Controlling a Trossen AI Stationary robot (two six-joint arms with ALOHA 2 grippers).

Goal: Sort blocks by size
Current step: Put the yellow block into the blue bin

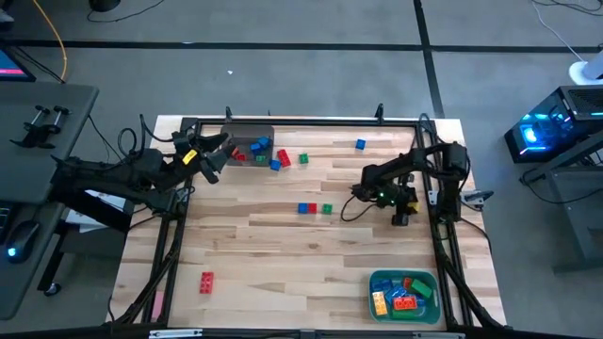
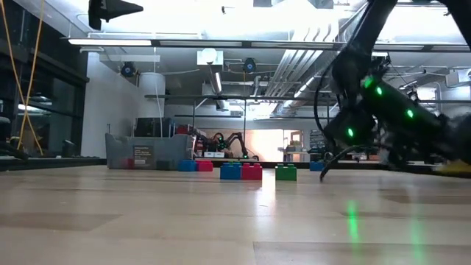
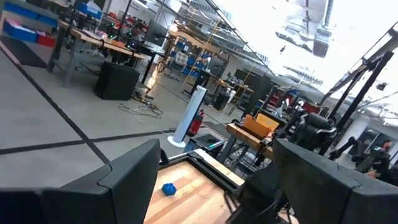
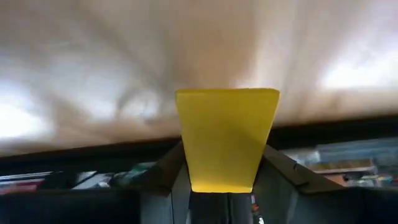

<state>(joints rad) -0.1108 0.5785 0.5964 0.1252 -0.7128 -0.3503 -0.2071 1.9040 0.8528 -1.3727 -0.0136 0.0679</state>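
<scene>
Right wrist view shows my right hand (image 4: pixel 227 180) closing on a yellow block (image 4: pixel 227 137); next I carry it to the teal bin (image 1: pixel 377 281). Left hand (image 3: pixel 211 180) waits wide.

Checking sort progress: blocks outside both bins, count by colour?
Red blocks: 3
Blue blocks: 3
Green blocks: 2
Yellow block, between the fingers of the right pincer: 1
Total: 9, as far as the high view shows
</scene>
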